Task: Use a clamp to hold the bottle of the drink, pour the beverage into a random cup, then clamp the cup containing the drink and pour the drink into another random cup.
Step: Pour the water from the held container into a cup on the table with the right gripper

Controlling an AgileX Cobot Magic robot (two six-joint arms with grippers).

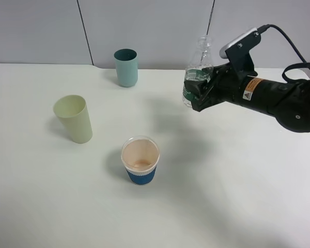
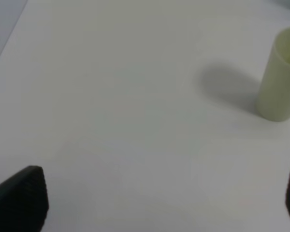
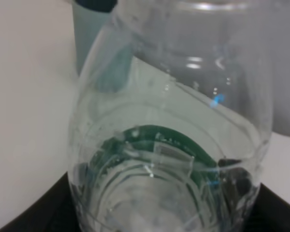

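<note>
My right gripper [image 1: 200,89] is shut on the bottle [image 1: 197,72], a clear ribbed one with a dark green label and no cap. It hangs nearly upright above the table, right of centre. The right wrist view is filled by the bottle [image 3: 169,145], with clear drink [image 3: 150,198] low inside. The pale yellow-green cup [image 1: 73,119] stands at the left, apart from the bottle, and looks empty. The blue-sleeved paper cup [image 1: 140,161] stands in front of centre. In the left wrist view my left gripper [image 2: 164,198] is open, and the pale cup [image 2: 280,77] lies well beyond its fingertips [image 2: 19,198].
A darker teal tumbler [image 1: 126,67] stands at the back of the white table [image 1: 237,181], near the wall, and shows behind the bottle as the teal tumbler [image 3: 94,34] in the right wrist view. The right arm's black cables [image 1: 294,57] loop above the far right.
</note>
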